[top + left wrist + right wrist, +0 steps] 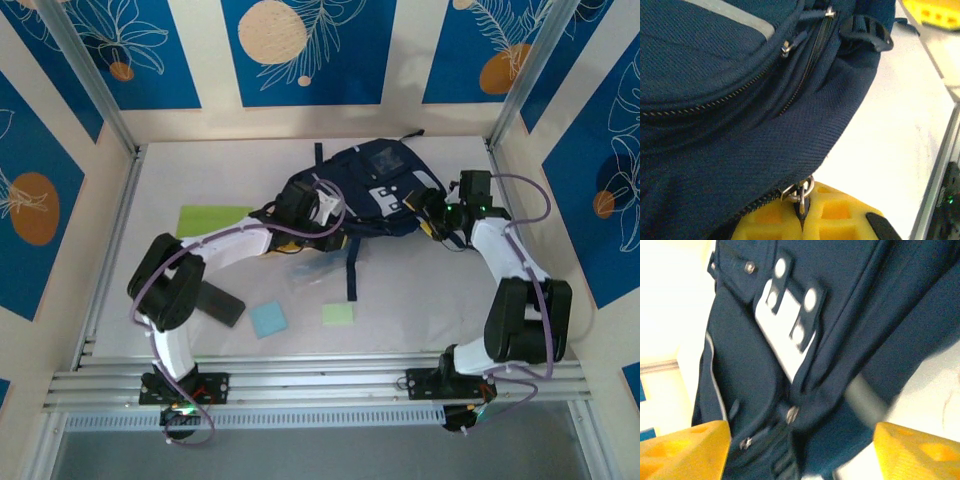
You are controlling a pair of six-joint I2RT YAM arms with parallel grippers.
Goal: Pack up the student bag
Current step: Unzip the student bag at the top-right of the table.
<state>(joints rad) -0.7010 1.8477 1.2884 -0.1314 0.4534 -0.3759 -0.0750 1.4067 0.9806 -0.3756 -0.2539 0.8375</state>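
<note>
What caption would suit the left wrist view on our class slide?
Left gripper pinches a small metal zipper pull on the large dark navy fabric backpack, over the white table.

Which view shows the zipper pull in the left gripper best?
Left wrist: the zipper pull is close up, pinched between the left gripper's yellow fingers at the student bag's seam. Top external makes it too small to tell; right wrist gives blurred bag fabric.
</note>
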